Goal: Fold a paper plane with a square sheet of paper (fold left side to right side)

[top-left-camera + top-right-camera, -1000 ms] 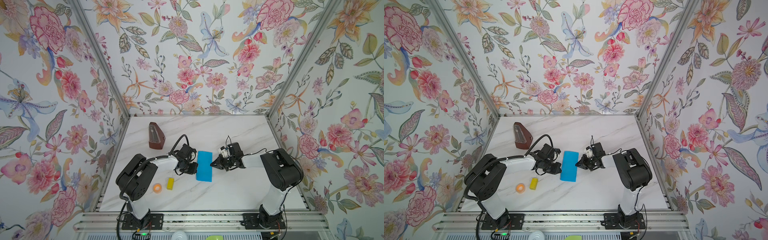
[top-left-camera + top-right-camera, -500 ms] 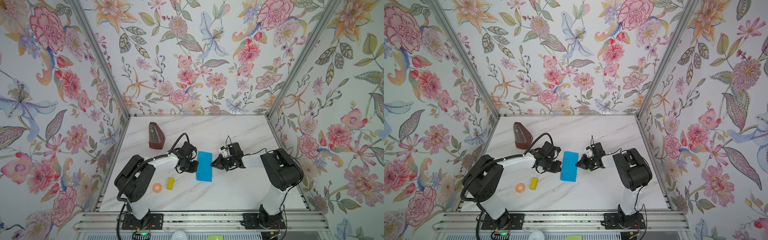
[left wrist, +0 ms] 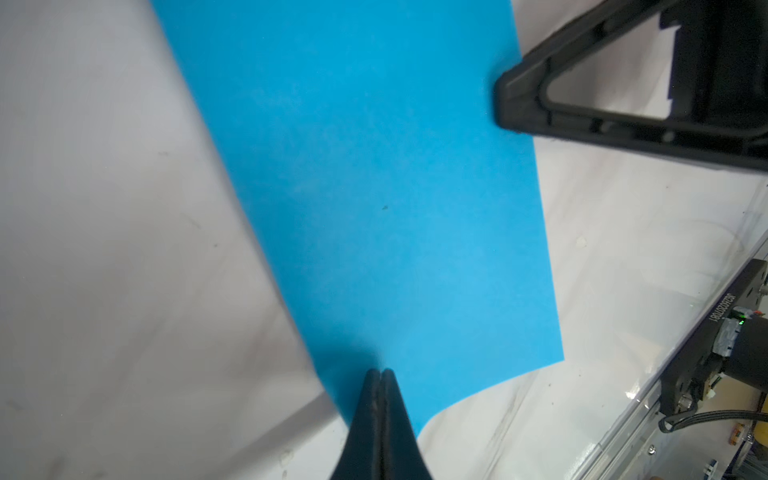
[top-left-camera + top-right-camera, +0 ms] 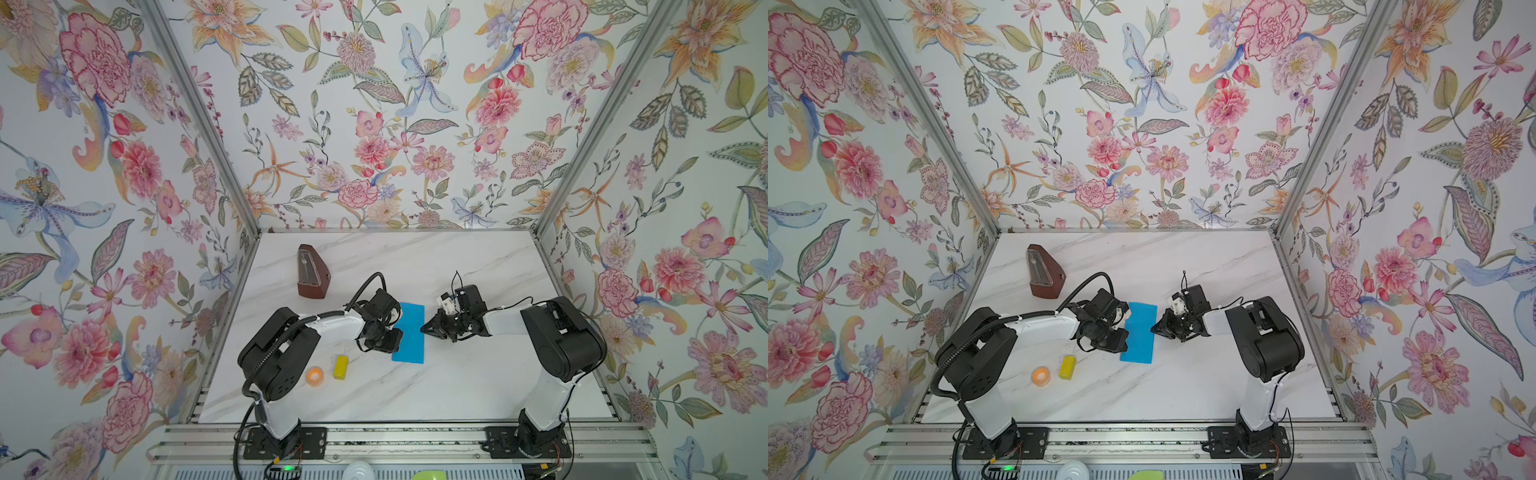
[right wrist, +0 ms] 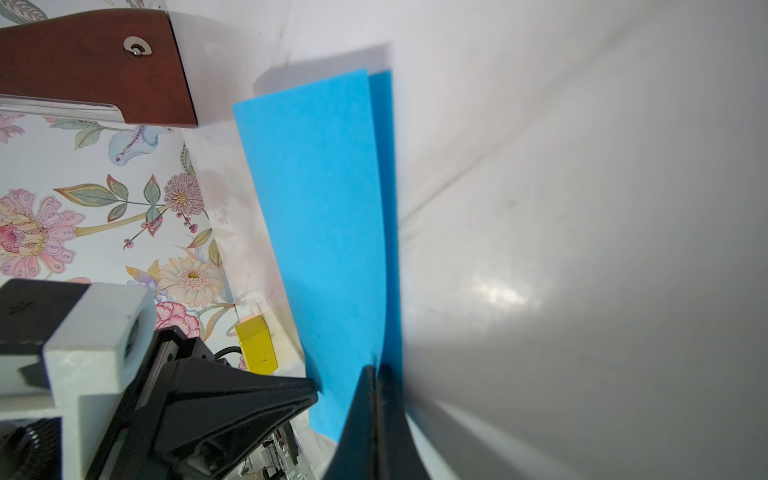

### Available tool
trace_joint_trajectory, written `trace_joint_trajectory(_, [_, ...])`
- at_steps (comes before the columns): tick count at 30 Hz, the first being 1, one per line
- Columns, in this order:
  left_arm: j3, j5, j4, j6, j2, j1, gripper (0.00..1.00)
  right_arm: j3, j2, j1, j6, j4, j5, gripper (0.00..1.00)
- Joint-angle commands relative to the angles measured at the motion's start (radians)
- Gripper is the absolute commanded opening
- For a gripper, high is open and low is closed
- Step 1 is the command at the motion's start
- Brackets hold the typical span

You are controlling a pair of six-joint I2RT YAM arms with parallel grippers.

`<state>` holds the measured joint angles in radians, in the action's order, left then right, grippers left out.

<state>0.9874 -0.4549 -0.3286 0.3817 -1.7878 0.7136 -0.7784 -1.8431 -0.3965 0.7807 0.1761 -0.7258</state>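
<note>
Risk now: the blue paper sheet [image 4: 409, 332] lies mid-table as a folded strip between my left gripper [image 4: 398, 335] and right gripper [image 4: 424, 329], both with jaws pressed together at its edges, so a sideways drag could skew its offset layers.

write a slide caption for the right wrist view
Shut right end effector at the edge of the half-folded blue sheet, its layers slightly offset; left end effector alongside.

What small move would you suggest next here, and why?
Probably slide the left gripper along the folded left edge to press the crease: the square sheet of paper already lies doubled, and both shut grippers rest on it, the right gripper at its open edge.
</note>
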Motion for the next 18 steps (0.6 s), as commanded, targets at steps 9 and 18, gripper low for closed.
trace_joint_trajectory(9, [-0.142,0.084,-0.091,-0.064,0.04,-0.055,0.0,0.024,-0.05,0.007,-0.022,-0.127,0.084,0.0])
trace_joint_trajectory(18, [-0.108,0.064,-0.09,-0.052,0.108,-0.066,0.0,0.024,-0.044,0.005,-0.02,-0.128,0.086,0.0])
